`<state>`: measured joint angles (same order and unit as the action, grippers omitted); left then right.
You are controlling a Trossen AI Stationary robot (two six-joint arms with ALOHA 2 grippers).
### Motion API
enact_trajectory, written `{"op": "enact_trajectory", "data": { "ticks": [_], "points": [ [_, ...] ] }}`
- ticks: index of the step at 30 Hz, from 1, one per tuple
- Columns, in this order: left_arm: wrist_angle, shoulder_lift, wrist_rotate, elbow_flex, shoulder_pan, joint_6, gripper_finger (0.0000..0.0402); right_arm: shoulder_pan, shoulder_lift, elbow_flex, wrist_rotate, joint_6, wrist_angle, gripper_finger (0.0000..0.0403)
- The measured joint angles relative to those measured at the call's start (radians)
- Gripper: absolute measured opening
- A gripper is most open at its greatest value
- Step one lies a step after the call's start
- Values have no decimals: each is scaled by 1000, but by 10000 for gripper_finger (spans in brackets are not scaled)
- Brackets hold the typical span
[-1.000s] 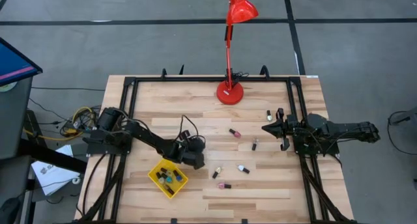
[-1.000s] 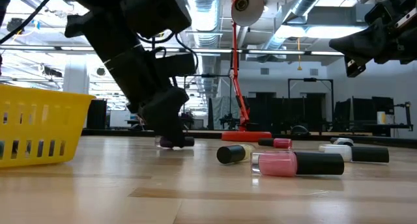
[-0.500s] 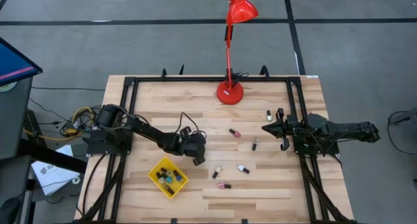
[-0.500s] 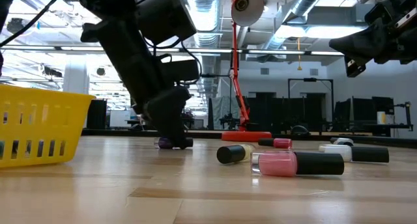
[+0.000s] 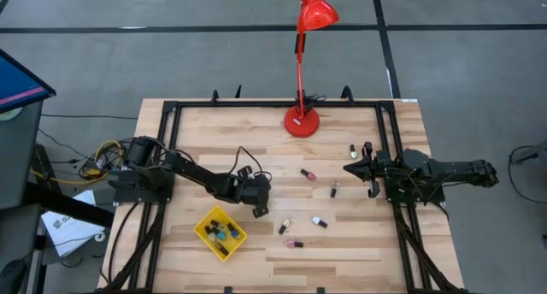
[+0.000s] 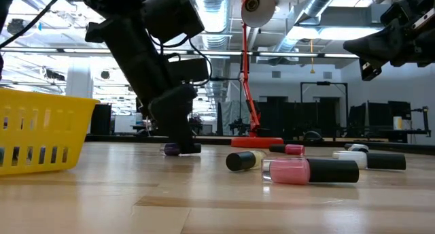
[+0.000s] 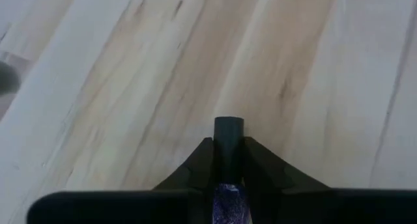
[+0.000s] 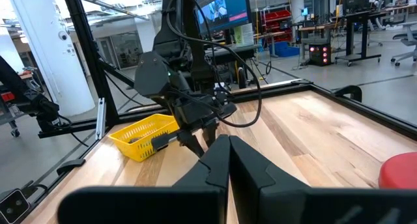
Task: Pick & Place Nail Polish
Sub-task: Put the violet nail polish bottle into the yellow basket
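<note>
A purple nail polish bottle with a black cap (image 7: 228,134) lies on the wood table between the fingers of my left gripper (image 5: 259,210), which is shut on it just to the right of the yellow tray (image 5: 220,232). In the low view the bottle (image 6: 181,149) rests on its side under that gripper (image 6: 178,137). Several more nail polish bottles lie loose on the table, among them a pink one (image 5: 308,173), a dark one (image 5: 334,190) and another pink one (image 5: 294,243). My right gripper (image 5: 350,168) waits shut at the right edge, above the table. My left gripper pinches the purple bottle between its two fingers (image 7: 202,162), one on each side where the black cap (image 7: 229,152) meets the glass. The fingers slant down from the table's left. The cap's end sticks out past the fingertips, and the bottle lies on the table.
The yellow tray holds several bottles. A red desk lamp stands on its round base (image 5: 301,121) at the far middle. A black frame (image 5: 171,123) runs around the table. Bare wood lies between the tray and the loose bottles.
My left gripper has turned a little over the purple bottle. The bottle lies where it was.
</note>
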<state>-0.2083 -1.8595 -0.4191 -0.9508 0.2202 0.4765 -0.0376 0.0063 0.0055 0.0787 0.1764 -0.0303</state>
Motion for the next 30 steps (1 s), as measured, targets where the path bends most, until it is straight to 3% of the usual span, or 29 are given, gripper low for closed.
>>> {"op": "enact_trajectory", "data": {
  "ticks": [6,14,20,30],
  "points": [
    [-13,144,36,4,-10,-155,44,0,0,0,0,0,0,0],
    [-93,419,198,2,36,-422,44,0,0,0,0,0,0,0],
    [-255,548,324,3,137,-325,44,0,0,0,0,0,-1,0],
    [-295,544,385,52,390,-192,45,0,0,0,0,0,0,0]
  ]
}}
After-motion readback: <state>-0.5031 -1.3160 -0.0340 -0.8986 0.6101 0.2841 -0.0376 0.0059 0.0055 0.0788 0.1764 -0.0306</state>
